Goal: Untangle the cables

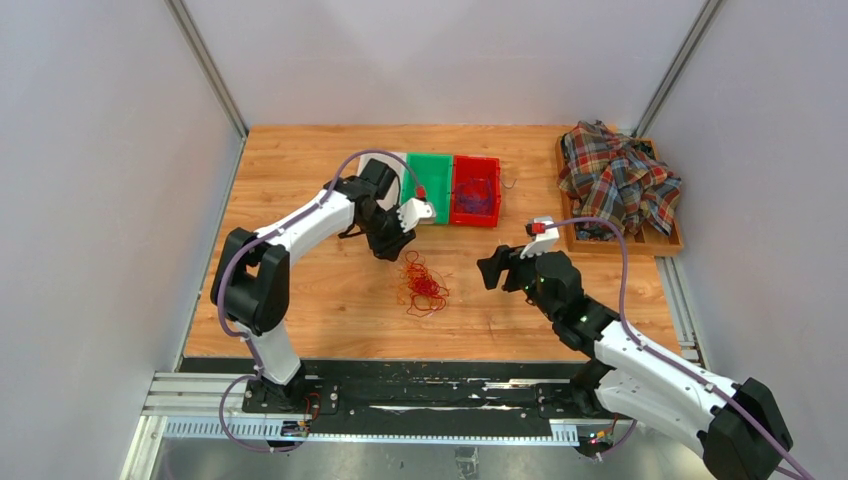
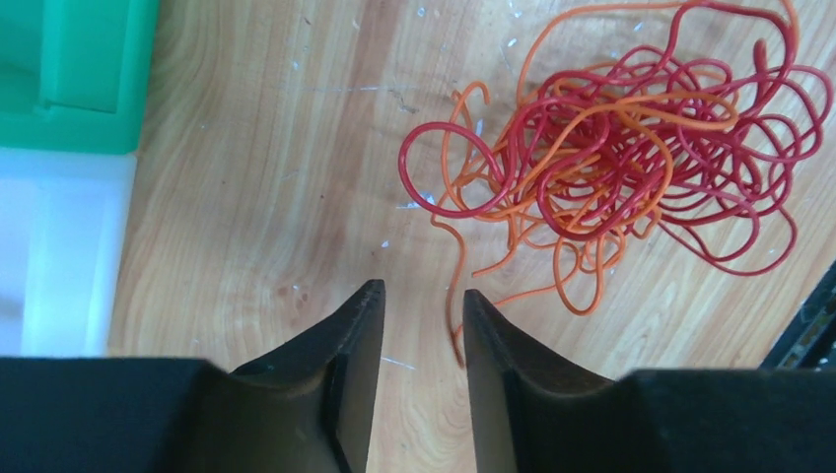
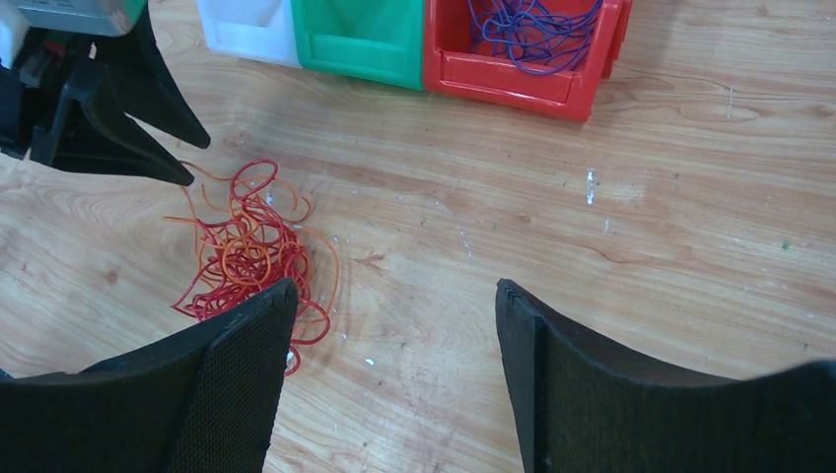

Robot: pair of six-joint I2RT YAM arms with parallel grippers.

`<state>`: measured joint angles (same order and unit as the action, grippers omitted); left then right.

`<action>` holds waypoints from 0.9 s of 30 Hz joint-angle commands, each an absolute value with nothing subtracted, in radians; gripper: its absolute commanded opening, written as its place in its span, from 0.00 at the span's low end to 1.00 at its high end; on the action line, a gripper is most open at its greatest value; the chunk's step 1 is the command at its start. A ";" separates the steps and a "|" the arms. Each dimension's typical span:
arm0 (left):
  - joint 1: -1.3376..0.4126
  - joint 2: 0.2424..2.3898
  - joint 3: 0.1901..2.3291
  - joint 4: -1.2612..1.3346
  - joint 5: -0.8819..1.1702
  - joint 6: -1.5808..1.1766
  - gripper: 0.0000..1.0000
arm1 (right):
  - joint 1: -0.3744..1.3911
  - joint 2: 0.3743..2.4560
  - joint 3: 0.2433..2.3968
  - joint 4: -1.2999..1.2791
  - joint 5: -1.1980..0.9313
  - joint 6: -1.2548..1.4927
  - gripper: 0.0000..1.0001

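Left wrist: cables [image 2: 631, 138] lie just ahead of the left gripper [image 2: 423, 292]

White bin [image 3: 246, 25], green bin [image 3: 355, 54], red bin [image 3: 503, 79] side by side on wooden table [image 1: 330, 290]; plaid cloth [image 1: 615, 180], perhaps shirt, heaped on tray [image 1: 665, 243].

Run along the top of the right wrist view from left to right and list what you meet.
left claw → white bin → green bin → red bin, which has purple cables lying in it.
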<state>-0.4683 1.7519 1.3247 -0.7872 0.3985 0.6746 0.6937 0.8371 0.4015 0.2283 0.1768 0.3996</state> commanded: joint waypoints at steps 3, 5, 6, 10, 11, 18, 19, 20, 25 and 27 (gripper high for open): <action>-0.471 1.686 1.294 -0.772 0.416 0.694 0.19 | 0.683 0.884 0.440 0.320 0.118 0.392 0.73; -0.471 1.657 1.293 -0.781 0.437 0.679 0.11 | 0.683 0.922 0.450 0.349 0.096 0.392 0.73; -0.471 1.643 1.296 -0.789 0.444 0.668 0.08 | 0.685 0.941 0.457 0.362 0.083 0.389 0.73; -0.471 1.577 1.359 -0.855 0.454 0.610 0.01 | 0.709 1.004 0.478 0.459 0.027 0.352 0.77; -0.471 1.563 1.384 -0.885 0.451 0.591 0.01 | 0.724 1.020 0.484 0.492 0.020 0.333 0.78; -0.471 1.440 1.511 -1.005 0.538 0.500 0.01 | 0.806 1.166 0.601 0.646 -0.035 0.241 0.83; -0.471 1.424 1.524 -1.015 0.552 0.489 0.01 | 0.817 1.183 0.620 0.660 -0.042 0.231 0.83; -0.471 1.409 1.538 -1.023 0.561 0.477 0.01 | 0.826 1.199 0.640 0.675 -0.051 0.224 0.83; -0.471 1.360 1.608 -1.044 0.606 0.427 0.01 | 0.859 1.279 0.732 0.703 -0.054 0.209 0.83; -0.471 1.351 1.626 -1.045 0.621 0.408 0.01 | 0.865 1.311 0.763 0.718 -0.066 0.215 0.83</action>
<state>-0.4683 1.3750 1.5818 -1.0115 0.5545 0.4702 0.8398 1.2613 0.6937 0.6430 -0.0387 0.2424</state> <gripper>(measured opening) 0.017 0.833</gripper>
